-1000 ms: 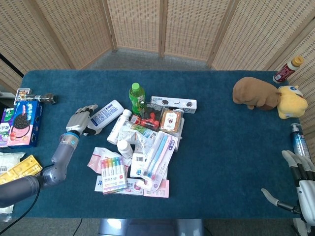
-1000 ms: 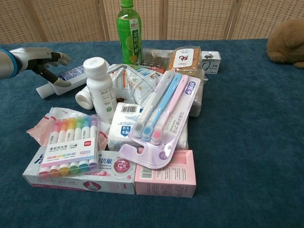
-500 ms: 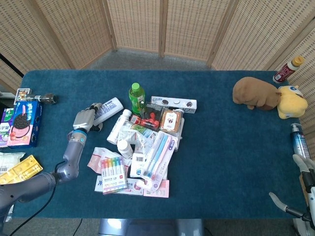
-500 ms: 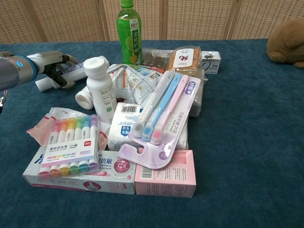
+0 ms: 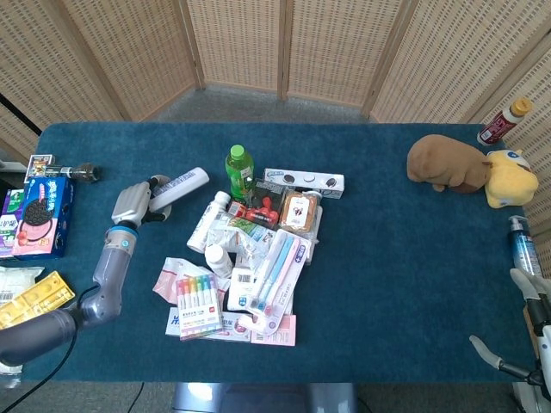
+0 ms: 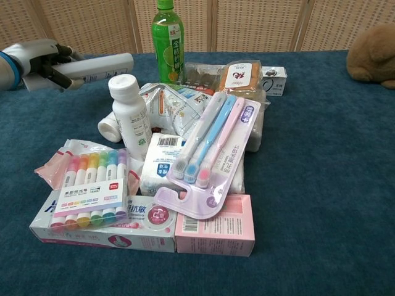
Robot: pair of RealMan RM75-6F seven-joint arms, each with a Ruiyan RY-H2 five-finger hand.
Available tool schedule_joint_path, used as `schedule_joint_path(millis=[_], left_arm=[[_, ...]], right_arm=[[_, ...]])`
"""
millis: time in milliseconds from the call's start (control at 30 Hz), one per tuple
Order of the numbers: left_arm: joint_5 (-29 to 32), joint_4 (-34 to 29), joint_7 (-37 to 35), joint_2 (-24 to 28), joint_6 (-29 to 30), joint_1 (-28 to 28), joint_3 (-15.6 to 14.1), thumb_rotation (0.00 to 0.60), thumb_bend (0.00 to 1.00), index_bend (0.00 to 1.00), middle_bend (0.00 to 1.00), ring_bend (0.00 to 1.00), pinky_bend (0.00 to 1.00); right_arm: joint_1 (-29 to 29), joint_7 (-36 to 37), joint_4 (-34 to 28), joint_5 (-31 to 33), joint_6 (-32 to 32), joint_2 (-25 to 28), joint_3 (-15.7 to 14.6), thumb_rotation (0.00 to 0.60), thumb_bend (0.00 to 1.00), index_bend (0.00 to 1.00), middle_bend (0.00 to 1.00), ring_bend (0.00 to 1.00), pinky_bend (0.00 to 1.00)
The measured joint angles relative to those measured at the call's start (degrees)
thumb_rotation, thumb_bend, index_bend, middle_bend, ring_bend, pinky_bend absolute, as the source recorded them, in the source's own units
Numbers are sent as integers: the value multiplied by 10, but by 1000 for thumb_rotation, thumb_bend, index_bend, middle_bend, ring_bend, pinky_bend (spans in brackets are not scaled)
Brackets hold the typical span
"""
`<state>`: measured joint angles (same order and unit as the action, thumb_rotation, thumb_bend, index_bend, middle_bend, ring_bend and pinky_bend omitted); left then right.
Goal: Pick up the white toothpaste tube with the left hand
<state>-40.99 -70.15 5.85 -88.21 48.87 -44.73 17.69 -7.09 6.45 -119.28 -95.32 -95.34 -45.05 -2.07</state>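
Note:
My left hand (image 5: 132,202) grips the white toothpaste tube (image 5: 178,187) by its cap end and holds it lifted off the blue table. In the chest view the same left hand (image 6: 38,60) shows at the upper left with the tube (image 6: 102,65) sticking out to the right above the cloth. My right hand (image 5: 535,323) hovers at the table's right edge, low in the head view, with fingers spread and nothing in it.
A pile in the middle holds a green bottle (image 5: 239,169), a white bottle (image 6: 131,115), a toothbrush pack (image 6: 207,154), a marker set (image 6: 92,188) and boxes. Snack packs (image 5: 39,215) lie at the left edge. A plush toy (image 5: 448,163) sits at the back right.
My left hand closed around the toothpaste tube and raised it off the table, moving it up and slightly left. The right hand stayed roughly in place at the right edge.

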Motion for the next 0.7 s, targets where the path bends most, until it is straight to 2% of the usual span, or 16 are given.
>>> schedule_joint_path(millis=[233,467,567,700], left_arm=[[-105,-156,-85,100,81,78,10,600,607,548,508,610,764],[-230,-307,-147,212,201,175,2,600,599,545,506,602,753],[-270,-352,-165,251,241,212,-6,600,592,545,505,598,751],[-306,-383,-178,279,274,239,-15,600,588,545,505,596,749]], right_arm=[[20,-2,9,9,28,-16,9,365,221,0,0,0,0],[37,11,31,18,52,-38,16,368,221,0,0,0,0],[48,16,40,21,65,-49,19,367,221,0,0,0,0],[60,17,48,20,79,-63,22,362,222,0,0,0,0]])
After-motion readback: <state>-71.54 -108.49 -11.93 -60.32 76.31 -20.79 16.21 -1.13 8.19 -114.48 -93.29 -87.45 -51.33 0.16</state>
